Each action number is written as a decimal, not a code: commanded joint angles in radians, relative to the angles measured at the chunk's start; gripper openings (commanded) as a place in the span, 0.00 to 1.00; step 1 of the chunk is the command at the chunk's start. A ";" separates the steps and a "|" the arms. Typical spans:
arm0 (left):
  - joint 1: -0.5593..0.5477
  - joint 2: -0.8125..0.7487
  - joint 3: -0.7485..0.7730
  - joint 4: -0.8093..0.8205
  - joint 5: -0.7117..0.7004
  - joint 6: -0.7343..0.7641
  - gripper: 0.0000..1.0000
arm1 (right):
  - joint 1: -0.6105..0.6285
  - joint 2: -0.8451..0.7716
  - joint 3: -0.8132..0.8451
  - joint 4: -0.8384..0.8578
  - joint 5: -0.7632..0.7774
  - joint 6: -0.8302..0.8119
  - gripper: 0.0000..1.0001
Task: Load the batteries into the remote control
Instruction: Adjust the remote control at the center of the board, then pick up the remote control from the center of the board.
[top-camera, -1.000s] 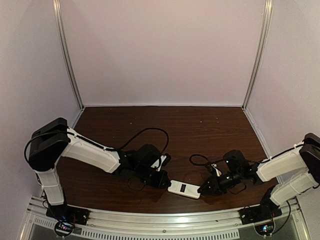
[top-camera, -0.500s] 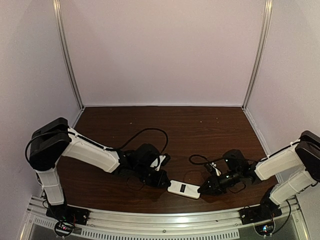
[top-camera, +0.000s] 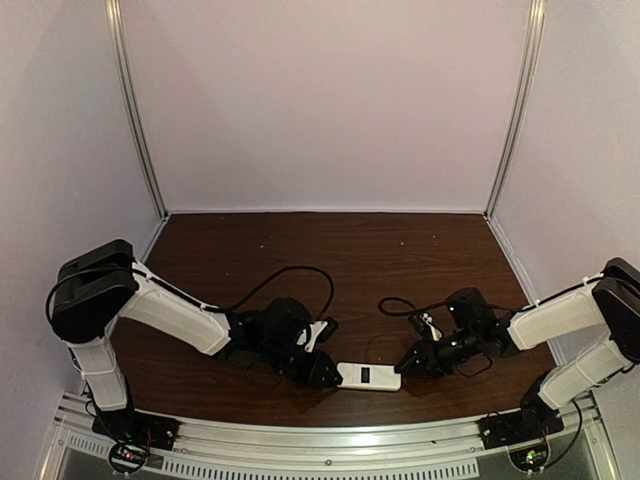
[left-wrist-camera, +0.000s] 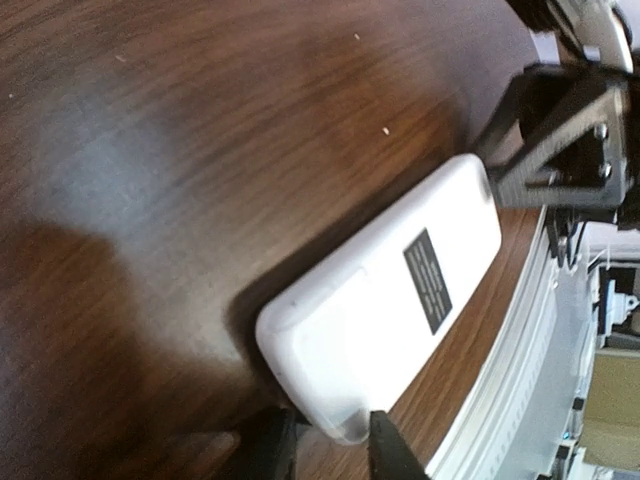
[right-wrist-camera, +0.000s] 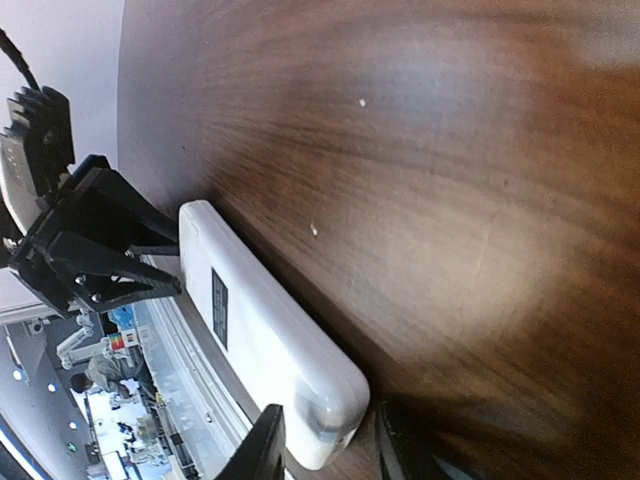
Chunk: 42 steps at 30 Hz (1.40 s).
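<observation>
The remote control (top-camera: 368, 376) lies flat near the table's front edge, plain white back up with a small dark label. My left gripper (top-camera: 324, 372) holds its left end and my right gripper (top-camera: 406, 366) holds its right end. In the left wrist view the remote (left-wrist-camera: 400, 300) has its near end between the tips of my left gripper (left-wrist-camera: 330, 452). In the right wrist view the remote (right-wrist-camera: 260, 330) has its near end between the tips of my right gripper (right-wrist-camera: 325, 450). The batteries are out of view.
A metal rail (top-camera: 320, 445) runs along the table's front edge, just in front of the remote. Black cables (top-camera: 290, 275) loop over the wood behind each wrist. White walls close in the back and both sides.
The remote has turned from slanting to nearly level with the front edge. My left gripper moved slightly nearer with its end, and my right gripper moved slightly farther.
</observation>
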 joint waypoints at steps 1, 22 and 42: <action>-0.017 -0.069 -0.015 -0.040 -0.035 0.032 0.38 | -0.043 0.000 0.036 -0.094 0.077 -0.093 0.36; -0.078 0.072 0.430 -0.497 -0.161 1.026 0.96 | -0.269 -0.421 0.214 -0.428 0.215 -0.299 0.99; -0.133 0.297 0.669 -0.723 -0.188 1.174 0.40 | -0.288 -0.686 0.182 -0.373 0.199 -0.262 1.00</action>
